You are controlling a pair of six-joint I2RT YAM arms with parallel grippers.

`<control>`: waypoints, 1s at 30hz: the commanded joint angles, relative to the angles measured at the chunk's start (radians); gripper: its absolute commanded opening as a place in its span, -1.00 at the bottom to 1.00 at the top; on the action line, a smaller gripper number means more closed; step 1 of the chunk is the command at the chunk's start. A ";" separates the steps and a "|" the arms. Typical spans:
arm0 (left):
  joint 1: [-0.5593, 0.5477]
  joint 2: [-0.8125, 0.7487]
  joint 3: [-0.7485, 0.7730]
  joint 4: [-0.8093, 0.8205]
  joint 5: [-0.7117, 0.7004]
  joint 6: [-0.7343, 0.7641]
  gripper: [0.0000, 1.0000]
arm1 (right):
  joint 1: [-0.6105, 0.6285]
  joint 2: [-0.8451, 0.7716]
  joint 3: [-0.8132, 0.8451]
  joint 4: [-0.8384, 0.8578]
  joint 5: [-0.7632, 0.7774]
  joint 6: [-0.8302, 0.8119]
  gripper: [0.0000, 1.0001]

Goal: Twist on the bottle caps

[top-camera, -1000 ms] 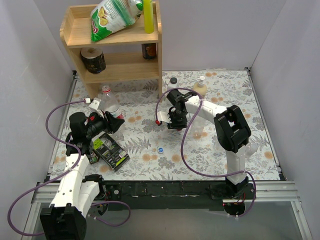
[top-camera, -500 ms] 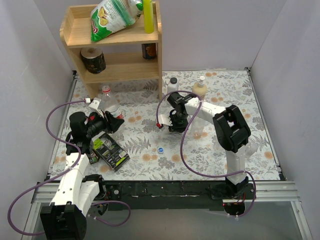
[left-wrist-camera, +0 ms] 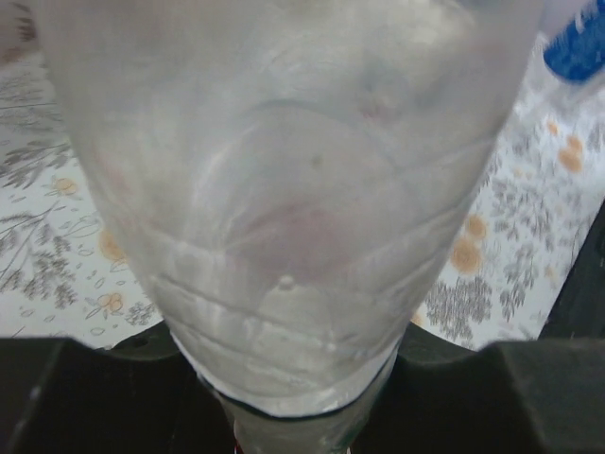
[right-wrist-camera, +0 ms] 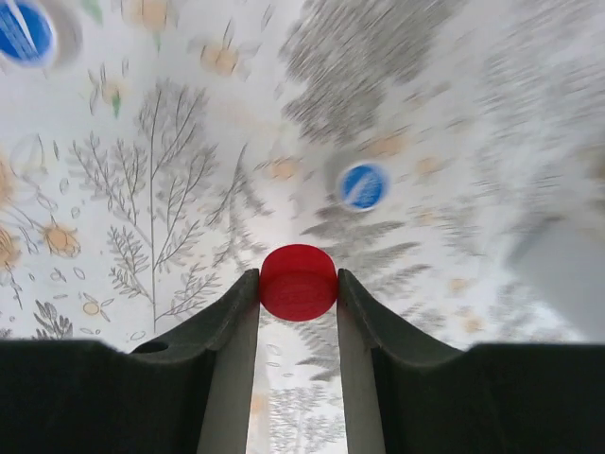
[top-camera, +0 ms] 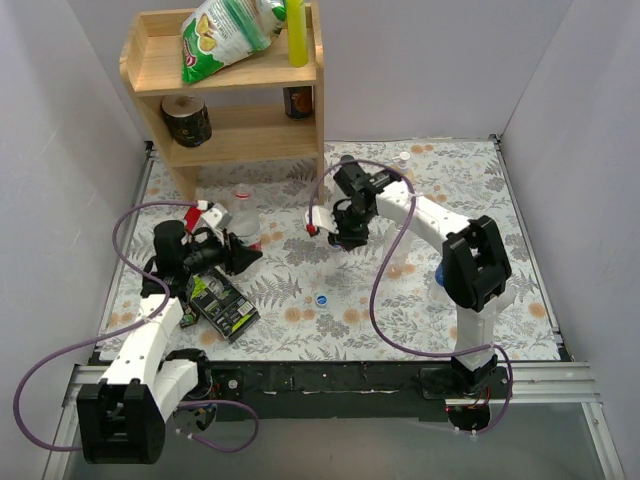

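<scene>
The right gripper [right-wrist-camera: 299, 280] pinches the red cap [right-wrist-camera: 299, 288] over the worktop's middle. The left gripper [top-camera: 243, 252] clamps a clear bottle [left-wrist-camera: 284, 218] nearer the left edge. A blue cap [top-camera: 321, 298] lies toward the front edge.

1. The red cap [right-wrist-camera: 299, 282] is smooth, matt plastic.
2. The right gripper [right-wrist-camera: 298, 293] pinching it has fingers [right-wrist-camera: 223, 340] of matt black plastic.
3. The bottle [left-wrist-camera: 293, 208] in front of the shelf is clear, slightly cloudy plastic with faint ridges.
4. The shelf [top-camera: 150, 62] is pale, smooth wood.
5. The bag [top-camera: 222, 35] on top of the shelf looks glossy.
6. The cloth [top-camera: 300, 290] in front of the shelf is matt, with a printed pattern.
</scene>
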 commanded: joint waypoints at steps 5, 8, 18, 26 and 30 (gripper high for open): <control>-0.247 0.076 -0.072 -0.063 0.121 0.531 -1.00 | 0.070 -0.202 0.382 -0.303 -0.330 0.096 -0.56; -0.311 0.098 -0.085 -0.051 0.116 0.562 -1.00 | 0.157 -0.275 0.365 -0.351 -0.277 0.040 -0.57; -0.400 0.104 -0.083 -0.080 0.095 0.629 -1.00 | 0.351 -0.386 0.292 -0.300 -0.157 -0.019 -0.58; -0.460 0.090 -0.091 -0.072 0.070 0.596 -1.00 | 0.374 -0.394 0.267 -0.210 -0.106 -0.002 -0.63; -0.462 0.104 -0.103 -0.042 0.050 0.507 -1.00 | 0.374 -0.409 0.264 -0.196 -0.094 -0.012 -0.64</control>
